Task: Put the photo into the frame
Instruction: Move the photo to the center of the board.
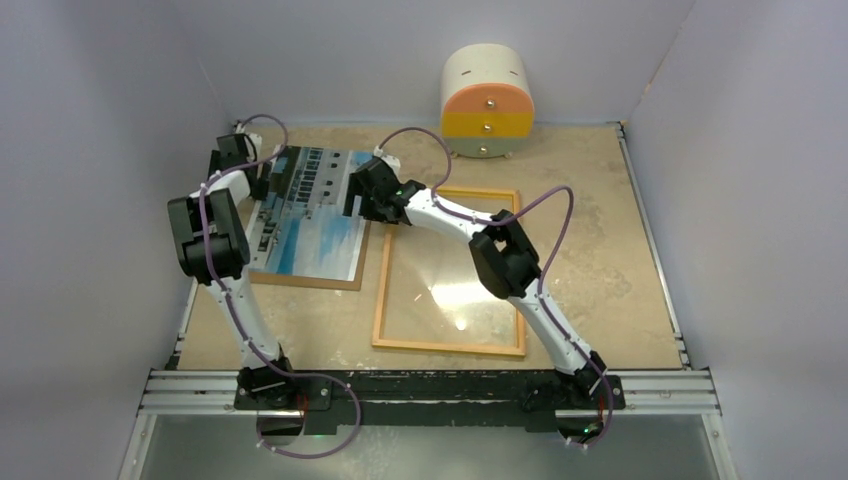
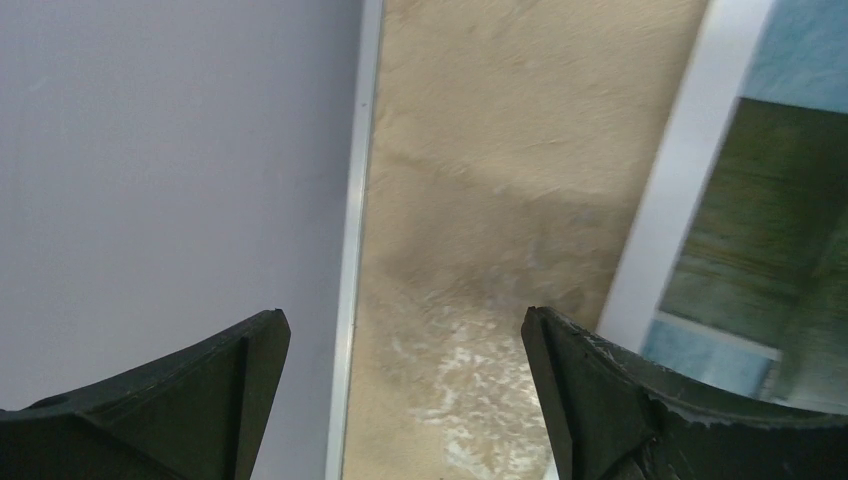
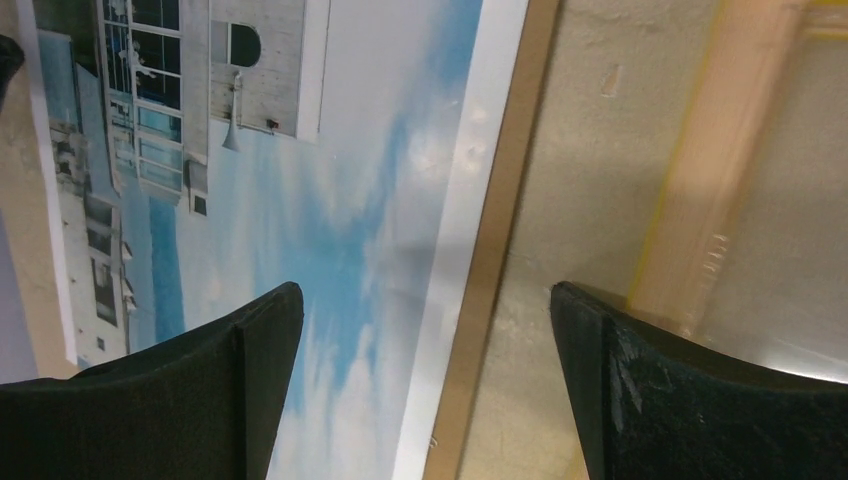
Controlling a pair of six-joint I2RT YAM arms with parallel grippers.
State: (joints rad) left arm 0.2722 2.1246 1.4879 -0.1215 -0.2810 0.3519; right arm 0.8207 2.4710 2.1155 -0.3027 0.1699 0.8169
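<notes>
Left hand [image 2: 405, 400]: fingers spread wide, holding nothing, over the table [image 1: 600, 250] at its left rail, just beside the white border of the photo [image 1: 310, 215].
Right hand [image 3: 425, 390]: spread, empty, arm reaching across, above the photo's right edge.
Photo: face up on a brown backing board [image 1: 305, 281].
Frame [image 1: 450, 347]: flat on the table, just right of the board.

Shines soft and even from above; glares off frame [image 1: 445, 300] glass, lower centre; blurs photo [image 2: 770, 200] at left-wrist view's right edge.

Robot lab booth: plain grey walls [image 1: 90, 120], aluminium mounting rail [image 1: 670, 392].
</notes>
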